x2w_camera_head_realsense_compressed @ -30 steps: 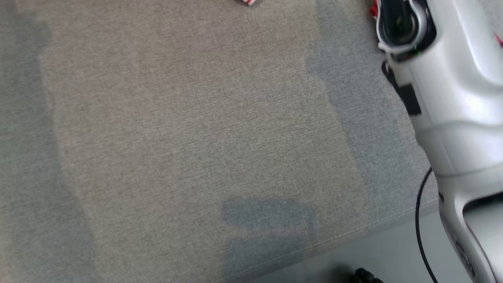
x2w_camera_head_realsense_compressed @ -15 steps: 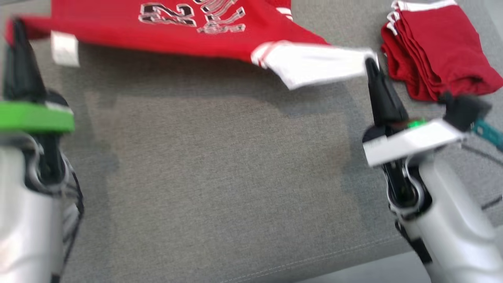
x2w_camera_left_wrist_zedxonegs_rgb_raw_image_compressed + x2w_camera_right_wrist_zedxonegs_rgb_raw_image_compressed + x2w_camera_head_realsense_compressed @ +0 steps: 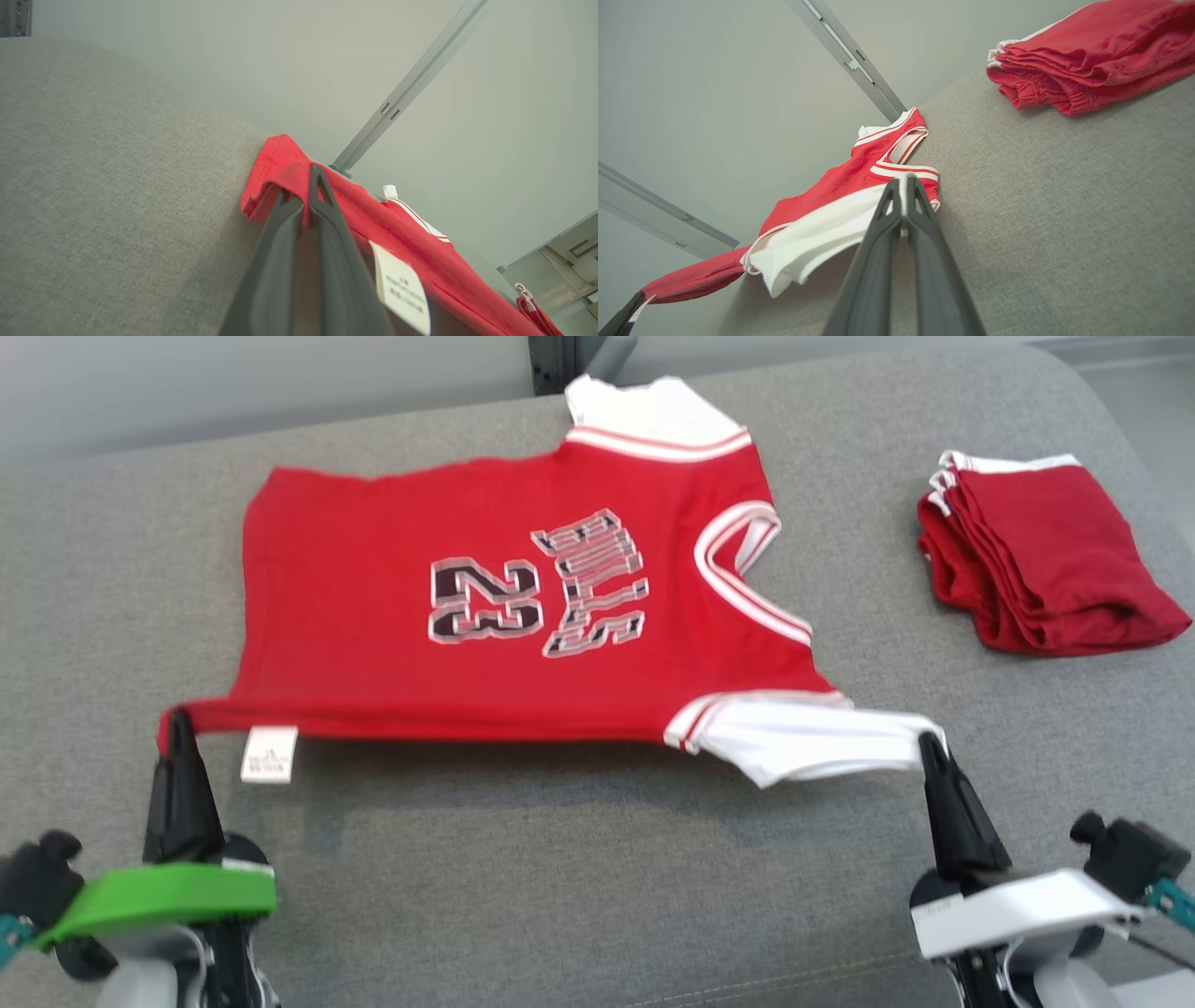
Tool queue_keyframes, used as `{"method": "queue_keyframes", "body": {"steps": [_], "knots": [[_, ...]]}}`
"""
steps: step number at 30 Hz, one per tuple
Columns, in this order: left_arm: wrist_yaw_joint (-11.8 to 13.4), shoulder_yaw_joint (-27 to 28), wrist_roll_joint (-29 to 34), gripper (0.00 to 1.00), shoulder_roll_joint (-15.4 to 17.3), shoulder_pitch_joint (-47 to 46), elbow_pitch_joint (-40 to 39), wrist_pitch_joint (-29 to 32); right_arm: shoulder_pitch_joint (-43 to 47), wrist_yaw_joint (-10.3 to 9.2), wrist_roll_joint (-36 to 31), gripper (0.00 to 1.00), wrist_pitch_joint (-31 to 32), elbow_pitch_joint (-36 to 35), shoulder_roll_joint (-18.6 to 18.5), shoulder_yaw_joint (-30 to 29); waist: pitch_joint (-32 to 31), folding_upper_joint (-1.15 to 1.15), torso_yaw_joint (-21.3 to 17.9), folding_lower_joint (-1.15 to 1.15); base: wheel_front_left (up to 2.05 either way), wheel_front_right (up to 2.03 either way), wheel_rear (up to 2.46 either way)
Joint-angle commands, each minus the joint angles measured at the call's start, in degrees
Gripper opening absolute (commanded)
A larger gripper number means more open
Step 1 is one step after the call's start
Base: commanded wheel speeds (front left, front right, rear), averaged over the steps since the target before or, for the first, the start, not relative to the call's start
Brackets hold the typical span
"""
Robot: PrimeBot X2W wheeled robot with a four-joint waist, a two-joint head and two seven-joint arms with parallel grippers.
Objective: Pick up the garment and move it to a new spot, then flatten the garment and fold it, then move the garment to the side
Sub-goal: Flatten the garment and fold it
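Red jersey (image 3: 523,616) is noted spread front-up on the grey upholstered surface (image 3: 560,877). The number 23 and the lettering are readable, and the collar end is turned toward the robot's right. The far part of the jersey is laid on the fabric. The near edge is raised off it and drawn taut between the two grippers, with a shadow cast beneath.

Left gripper (image 3: 177,717): jaws are clenched on the red hem corner. In the left wrist view, the cloth of the jersey (image 3: 420,261) is seen wrapped over the tips of the left gripper (image 3: 312,186). A white label (image 3: 269,754) is hung from the hem just beside this gripper.

Right gripper (image 3: 927,739): jaws are clenched on the end of the white sleeve (image 3: 803,737). In the right wrist view, the sleeve (image 3: 822,233) is seen pinched at the tip of the right gripper (image 3: 903,179) and held clear of the surface.

A stack of folded red garments (image 3: 1046,560) is recorded on the same surface, well apart from the jersey on the robot's right.
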Motion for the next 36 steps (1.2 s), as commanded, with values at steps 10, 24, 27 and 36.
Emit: {"method": "queue_keyframes", "body": {"steps": [10,24,27,36], "knots": [[-0.08,1.55,7.54,0.00,-3.39,12.55,-0.71,-0.17,11.77,-0.07,-0.59,0.00,-0.19,0.77,2.96,-2.13,-6.83,0.00,1.96,0.00,0.00,0.00,0.00],[-0.08,3.85,9.69,0.00,-4.82,19.36,-0.31,-0.17,17.18,-0.06,0.90,0.00,1.09,3.43,3.55,1.39,-8.57,0.00,1.97,0.00,0.00,0.00,0.00],[-0.08,2.96,9.27,0.00,-4.90,19.30,0.23,-0.16,17.03,-0.06,1.45,0.00,1.36,3.95,3.76,2.03,-8.82,0.00,2.03,0.00,0.00,0.00,0.00],[-0.08,1.12,8.32,0.00,-5.04,17.64,-0.04,-0.16,15.75,-0.06,2.03,0.00,1.00,4.12,3.99,2.75,-9.29,0.00,1.96,0.00,0.00,0.00,0.00]]}}
